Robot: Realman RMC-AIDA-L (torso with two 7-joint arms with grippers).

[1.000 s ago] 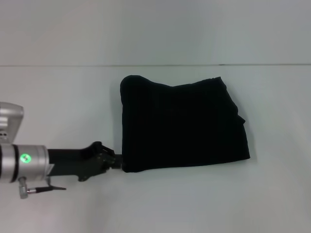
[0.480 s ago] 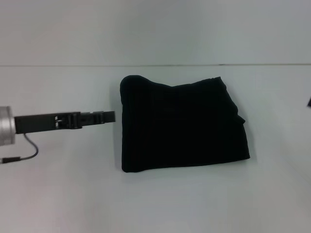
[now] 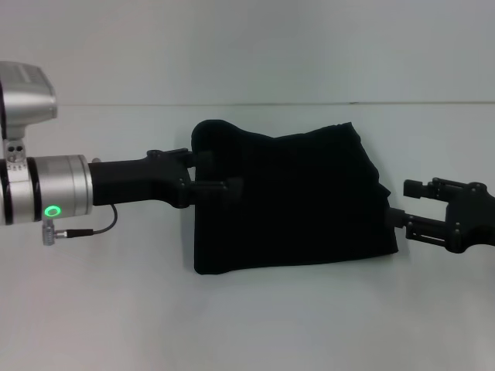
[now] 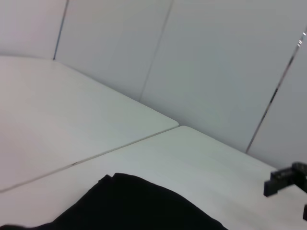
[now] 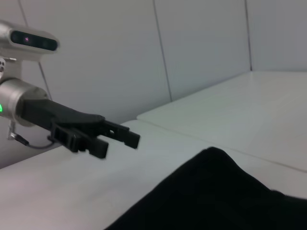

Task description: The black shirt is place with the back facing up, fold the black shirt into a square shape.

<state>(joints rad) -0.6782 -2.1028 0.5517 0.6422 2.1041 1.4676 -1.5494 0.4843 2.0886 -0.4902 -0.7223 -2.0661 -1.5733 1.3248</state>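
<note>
The black shirt [image 3: 290, 197] lies folded into a rough rectangle in the middle of the white table. No lettering shows. My left gripper [image 3: 228, 185] reaches in from the left, and its fingers are over the shirt's left edge at mid-height. Seen from the right wrist view [image 5: 115, 141], its jaws stand apart and hold nothing. My right gripper [image 3: 410, 207] is at the shirt's right edge near the lower right corner, open and empty. It also shows far off in the left wrist view [image 4: 288, 179]. The shirt shows in both wrist views [image 4: 139, 206] [image 5: 216, 196].
The white table [image 3: 100, 325] spreads all around the shirt. A seam line [image 3: 116, 104] crosses the far side, with a pale panelled wall [image 4: 216, 62] behind it.
My left gripper has moved right, from beside the shirt to over its left edge. My right gripper has come into view from the right, up to the shirt's right edge. The shirt has not moved.
</note>
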